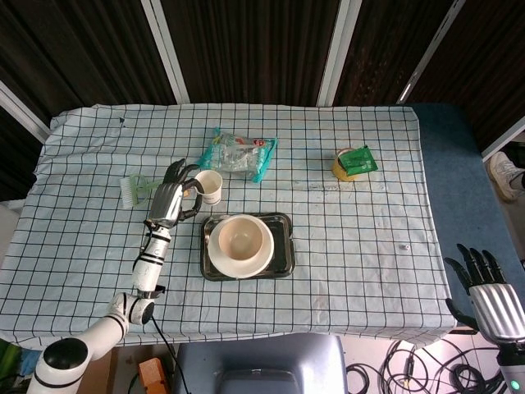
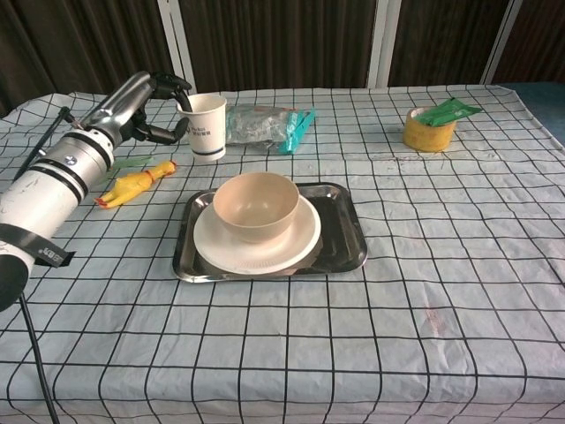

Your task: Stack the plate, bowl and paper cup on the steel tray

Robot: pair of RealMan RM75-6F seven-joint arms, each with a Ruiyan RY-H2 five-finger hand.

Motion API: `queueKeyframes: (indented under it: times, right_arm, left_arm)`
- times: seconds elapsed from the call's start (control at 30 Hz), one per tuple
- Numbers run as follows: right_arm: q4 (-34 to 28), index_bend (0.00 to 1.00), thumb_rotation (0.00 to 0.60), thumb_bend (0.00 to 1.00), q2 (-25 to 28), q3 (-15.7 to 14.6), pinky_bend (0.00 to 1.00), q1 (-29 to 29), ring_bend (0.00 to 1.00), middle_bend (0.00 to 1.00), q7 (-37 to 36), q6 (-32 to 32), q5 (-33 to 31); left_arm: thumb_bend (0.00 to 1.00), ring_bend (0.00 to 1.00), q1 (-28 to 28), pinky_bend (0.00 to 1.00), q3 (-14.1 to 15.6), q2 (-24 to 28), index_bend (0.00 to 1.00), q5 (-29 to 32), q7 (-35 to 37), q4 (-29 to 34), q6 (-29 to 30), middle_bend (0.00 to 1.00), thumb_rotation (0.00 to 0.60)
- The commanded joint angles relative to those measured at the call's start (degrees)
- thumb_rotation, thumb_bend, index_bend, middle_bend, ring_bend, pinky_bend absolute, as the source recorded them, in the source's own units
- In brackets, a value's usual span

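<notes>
Chest view: left hand [image 2: 141, 99] fingers [image 2: 168, 84] are gripping the white paper cup [image 2: 204, 126], lifting it. Beige bowl [image 2: 256, 205] is sitting right of them; keep the cup upright, centring it above.

Nothing can be read for certain. The paper cup [image 2: 207, 127] carries a small dark mark on its side, too small to make out. The clear packet [image 2: 265, 124] shows printing at its top, likewise illegible.
</notes>
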State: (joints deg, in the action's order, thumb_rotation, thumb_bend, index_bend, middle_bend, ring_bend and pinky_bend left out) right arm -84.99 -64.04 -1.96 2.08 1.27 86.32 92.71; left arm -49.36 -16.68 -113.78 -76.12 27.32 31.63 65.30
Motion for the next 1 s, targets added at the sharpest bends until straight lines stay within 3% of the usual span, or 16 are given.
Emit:
queueKeyframes:
  times: [0.03,0.27,0.4,0.6,1.0]
  right_arm:
    - [0.01,0.16,0.6,0.23,-0.13,-0.07,0.0,0.02,0.0,0.0,0.22,-0.07,0.17]
    - [-0.17,0.16,0.6,0.23,-0.6,-0.56,0.0,0.37,0.0,0.0,1.0,-0.85,1.06]
    - [-0.34,0.16,0.6,0.23,-0.57,-0.79,0.0,0.36,0.0,0.0,1.21,-0.67,1.69]
    - [-0.52,0.16,0.6,0.23,-0.55,-1.06,0.0,0.35,0.0,0.0,1.26,-0.61,2.27]
    - [-0.75,0.16,0.6,0.23,0.16,-1.08,0.0,-0.01,0.0,0.0,0.24,0.51,2.84]
  left_arm:
    - [0.54,0.0,3.14,0.0,0.07,5.04,0.62,-1.08,-4.05,8.97,5.82,0.15,0.6]
    - [0.49,0.0,9.41,0.0,3.17,13.1,0.6,-2.6,-13.71,30.57,11.09,0.14,0.6]
    - [0.47,0.0,11.21,0.0,4.67,14.42,0.59,-3.87,-17.28,37.27,12.89,0.14,0.6]
    - [0.43,0.0,12.09,0.0,6.19,14.24,0.58,-5.3,-21.61,41.27,13.12,0.14,0.6]
    - [0.4,0.0,11.57,0.0,6.25,8.73,0.57,-4.66,-24.32,39.02,10.03,0.13,0.6]
